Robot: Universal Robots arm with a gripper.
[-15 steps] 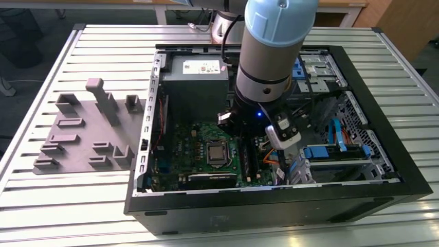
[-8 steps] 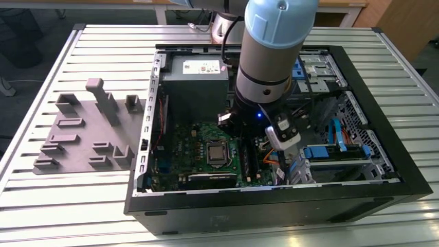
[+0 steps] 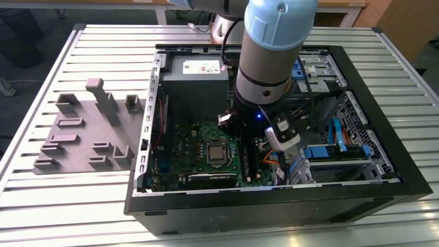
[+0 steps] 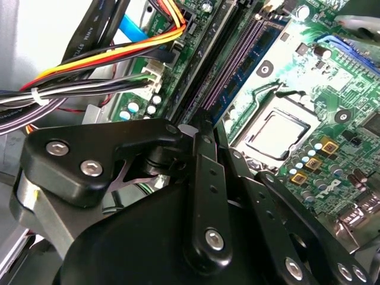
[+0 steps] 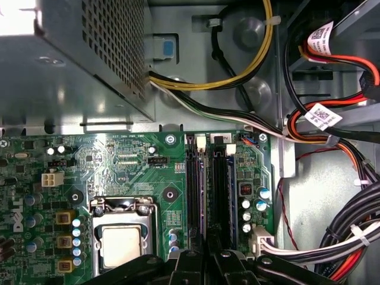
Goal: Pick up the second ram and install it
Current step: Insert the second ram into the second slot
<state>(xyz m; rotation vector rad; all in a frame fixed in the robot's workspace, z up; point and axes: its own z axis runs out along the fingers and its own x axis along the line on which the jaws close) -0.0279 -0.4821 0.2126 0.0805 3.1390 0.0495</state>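
Our gripper (image 5: 205,252) hangs low over the black memory slots (image 5: 205,190) of the green motherboard (image 5: 119,172); the fingers stand nearly closed. The second ram (image 4: 237,74) sits seated in one slot, beside the processor socket (image 5: 122,240), inside the open computer case (image 3: 384,170)

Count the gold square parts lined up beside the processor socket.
3, in one row beside the processor socket: the first gold square, the middle one, the last. None looks hidden.

One open computer case (image 3: 384,175) on the bench (image 3: 103,206); one grey holder tray (image 3: 75,149) beside the case. Inside the case: one motherboard (image 5: 119,166), one processor socket (image 5: 122,243), four long memory slots (image 5: 221,190) beside the socket.
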